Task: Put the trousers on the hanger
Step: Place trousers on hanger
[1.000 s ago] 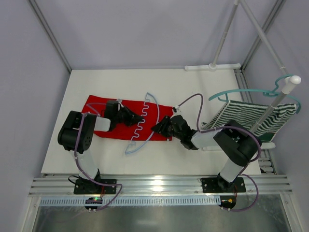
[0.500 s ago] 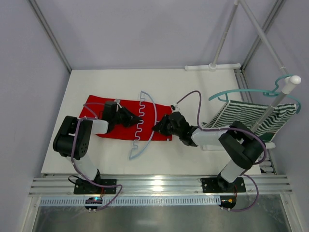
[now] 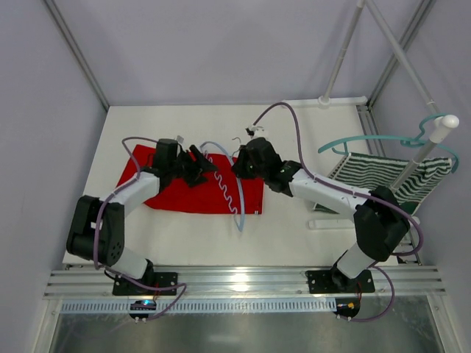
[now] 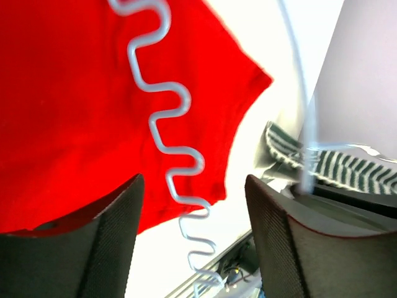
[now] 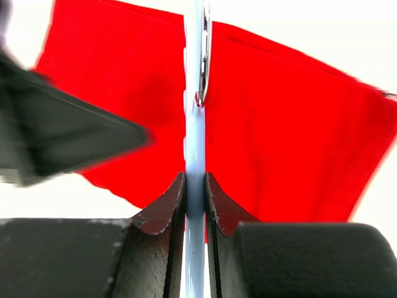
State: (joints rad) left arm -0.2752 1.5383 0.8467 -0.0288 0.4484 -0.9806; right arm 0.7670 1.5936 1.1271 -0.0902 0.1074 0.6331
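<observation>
While my right pincer (image 5: 195, 180) clamps the hanger (image 5: 194, 139) over the trousers (image 3: 182, 197), my left pincer (image 4: 192, 208), apart, should next grasp the hanger.

- The trousers (image 3: 184, 195) are bright red and lie folded flat on the white worktop, left of centre.
- The hanger (image 5: 195, 143) is thin and pale blue, its wavy bar crossing over the trousers' right end.

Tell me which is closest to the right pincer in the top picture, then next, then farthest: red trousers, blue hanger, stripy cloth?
1. The pale blue hanger: clamped in the right pincer itself.
2. The red trousers: lying just under it, spreading left.
3. The green-and-white striped garment: far off at the right side.
</observation>
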